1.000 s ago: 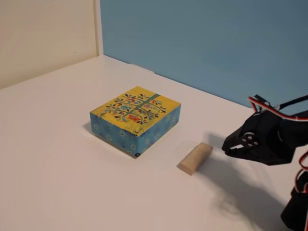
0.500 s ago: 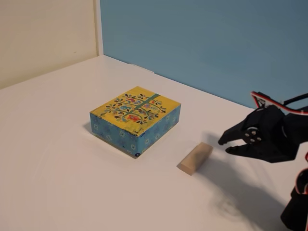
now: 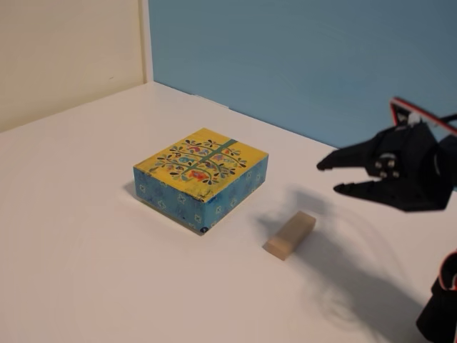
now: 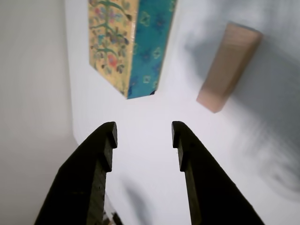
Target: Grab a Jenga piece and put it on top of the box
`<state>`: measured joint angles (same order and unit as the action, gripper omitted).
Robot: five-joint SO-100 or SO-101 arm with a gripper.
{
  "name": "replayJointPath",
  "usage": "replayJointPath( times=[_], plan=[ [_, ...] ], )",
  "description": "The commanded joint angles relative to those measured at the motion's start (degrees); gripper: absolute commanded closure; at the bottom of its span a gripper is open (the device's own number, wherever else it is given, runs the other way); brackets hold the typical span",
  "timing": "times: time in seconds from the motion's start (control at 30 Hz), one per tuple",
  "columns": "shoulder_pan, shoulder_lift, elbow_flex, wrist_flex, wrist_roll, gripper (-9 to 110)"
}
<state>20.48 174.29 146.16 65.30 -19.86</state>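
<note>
One tan block (image 3: 290, 234) lies flat on the white desk (image 3: 86, 236) just right of the box (image 3: 201, 177) in the fixed view, while the released, empty pincer (image 3: 327, 176) hovers up and to the right of it and should shift over it before going down, straddling the block's narrow width before closing.

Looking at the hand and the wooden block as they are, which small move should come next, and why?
Probably bring the hand down toward the Jenga piece. In the fixed view the open hand hovers above the table, up and to the right of the block, holding nothing. In the wrist view the block lies right of the gap between the fingers, so a small shift that way seems needed first.
</note>
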Motion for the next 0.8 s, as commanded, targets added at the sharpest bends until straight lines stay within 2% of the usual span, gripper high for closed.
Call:
replayJointPath(
  times=[0.0,0.5,0.77],
  plan=[
    [-1.6,-8.8,-7.6,-1.0,0.2,88],
    [-1.7,-41.5,-22.0,6.0,-12.8,81],
    [0.4,-47.5,-24.7,6.4,-18.7,75]
  ],
)
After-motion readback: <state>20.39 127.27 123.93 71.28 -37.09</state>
